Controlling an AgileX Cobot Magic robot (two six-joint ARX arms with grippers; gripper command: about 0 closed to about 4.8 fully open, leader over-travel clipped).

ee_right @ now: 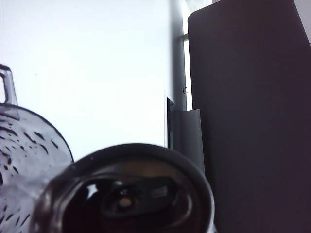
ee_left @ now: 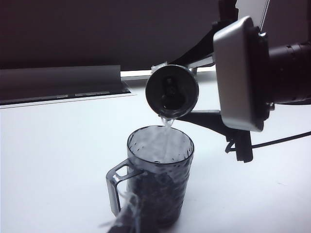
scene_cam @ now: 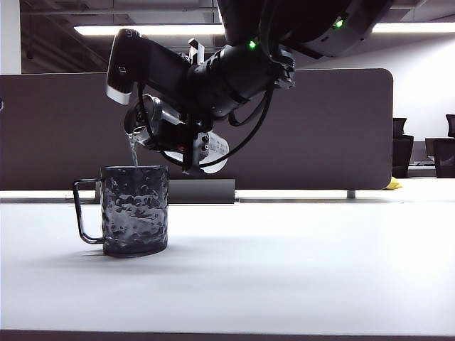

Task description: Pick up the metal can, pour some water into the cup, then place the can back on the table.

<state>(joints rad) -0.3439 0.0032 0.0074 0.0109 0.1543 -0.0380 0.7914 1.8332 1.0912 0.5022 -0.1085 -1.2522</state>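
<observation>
A wide dark grey partition panel [scene_cam: 320, 128] is set behind the white surface; long ceiling strip lights [scene_cam: 149, 30] glow above, and black office chairs [scene_cam: 402, 145] are seen at far right.

dark grey partition panel [scene_cam: 320, 128], ceiling lights [scene_cam: 149, 30]

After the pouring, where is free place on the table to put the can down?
The white table is bare right of the cup, toward the front edge. It is crowded above the cup, where the right hand tilts the can.
</observation>
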